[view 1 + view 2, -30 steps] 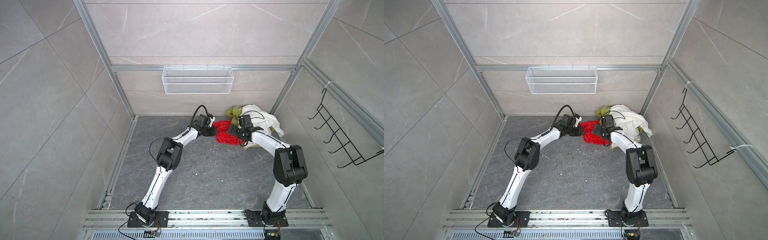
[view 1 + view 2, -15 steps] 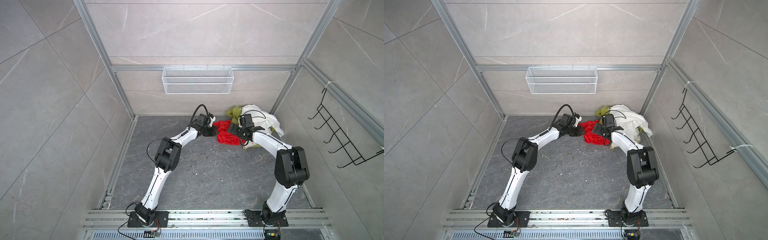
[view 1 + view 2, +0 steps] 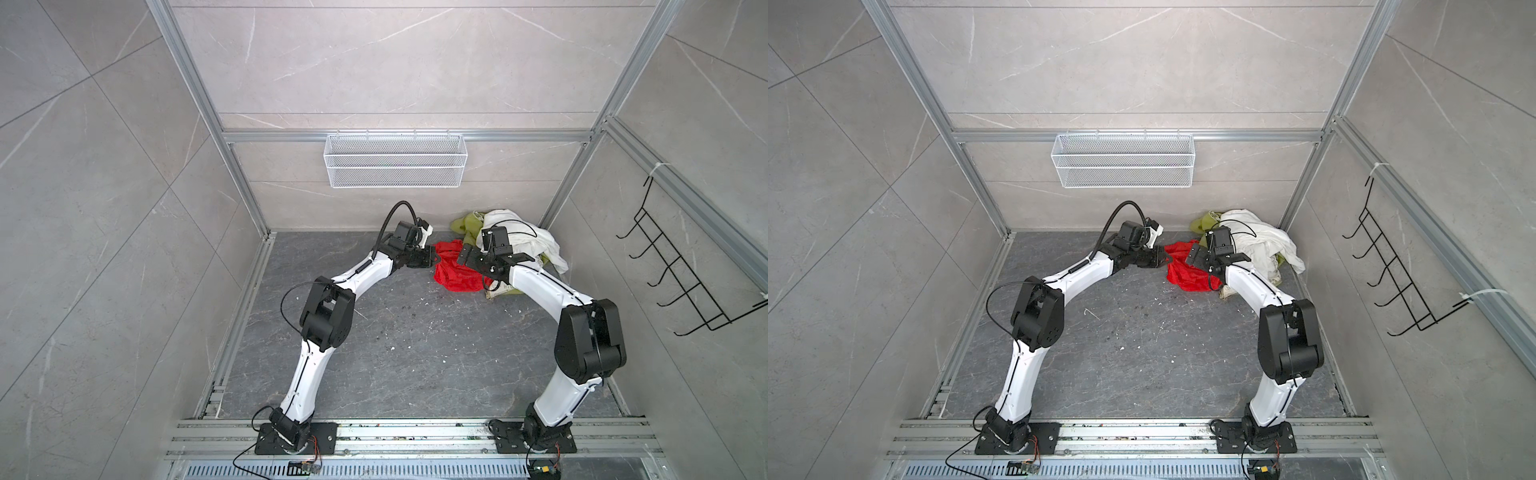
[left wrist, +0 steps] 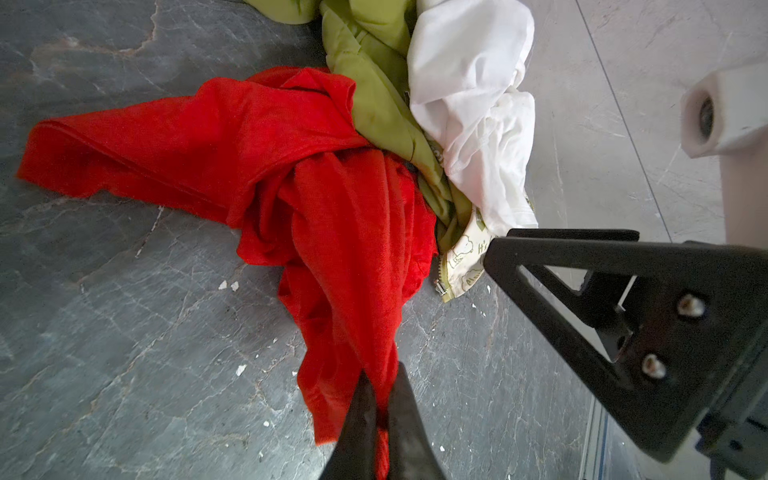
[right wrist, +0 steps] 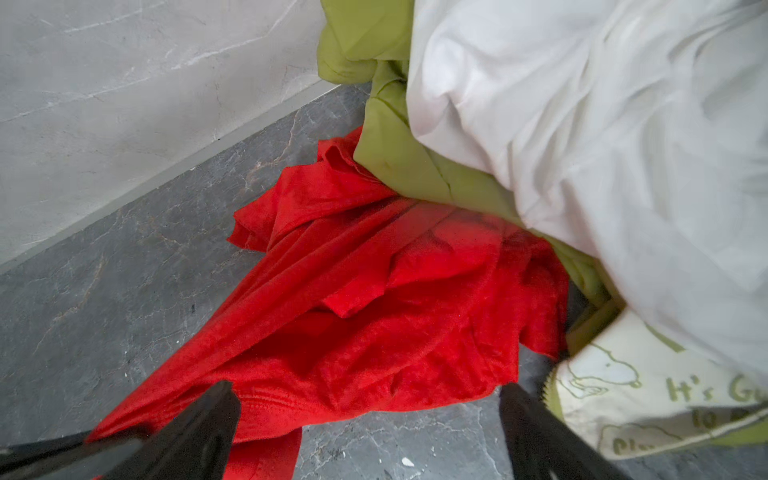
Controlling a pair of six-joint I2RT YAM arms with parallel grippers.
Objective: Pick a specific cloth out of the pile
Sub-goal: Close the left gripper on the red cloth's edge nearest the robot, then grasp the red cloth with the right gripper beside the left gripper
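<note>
Cloth bright red, plain. Pile: white garment plain; olive-green garment with a cream patch printed in green cartoon figures and lettering. Floor dark grey, pale veining, white flecks. Walls pale grey marbled. Wire basket white. Hook rack black. Arms white with black joints.

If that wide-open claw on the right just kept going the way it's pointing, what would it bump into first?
Most likely the red cloth: in its wrist view the right gripper stands open just over the cloth's near edge. The olive-green garment and white garment lie further along, though depth is uncertain.
</note>
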